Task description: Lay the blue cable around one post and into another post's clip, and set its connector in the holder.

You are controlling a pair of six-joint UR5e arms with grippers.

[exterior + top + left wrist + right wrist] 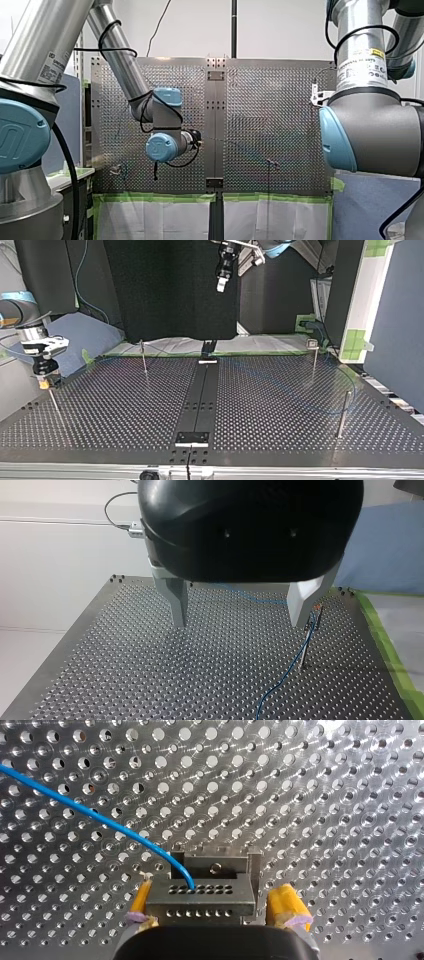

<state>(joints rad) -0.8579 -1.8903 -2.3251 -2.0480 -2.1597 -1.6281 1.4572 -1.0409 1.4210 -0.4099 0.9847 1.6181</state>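
The blue cable (100,817) crosses the perforated plate and ends in a grey metal block with rows of small holes (202,902). I cannot tell connector from holder there. My right gripper (214,897) straddles this block, open. Its yellow pads (285,902) stand at either side, with a gap showing on one side. In the top view my right gripper (44,381) sits low at the left edge. My left gripper (239,621) hangs open and empty above the plate. Beside one metal finger, a thin post (307,642) carries the cable (272,695). In the top view my left gripper (220,284) is high up.
Thin posts (143,357) (314,360) (342,415) stand on the perforated table (125,410). A black centre strip (202,395) runs along its middle. Green tape and white sheeting (160,215) border the plate.
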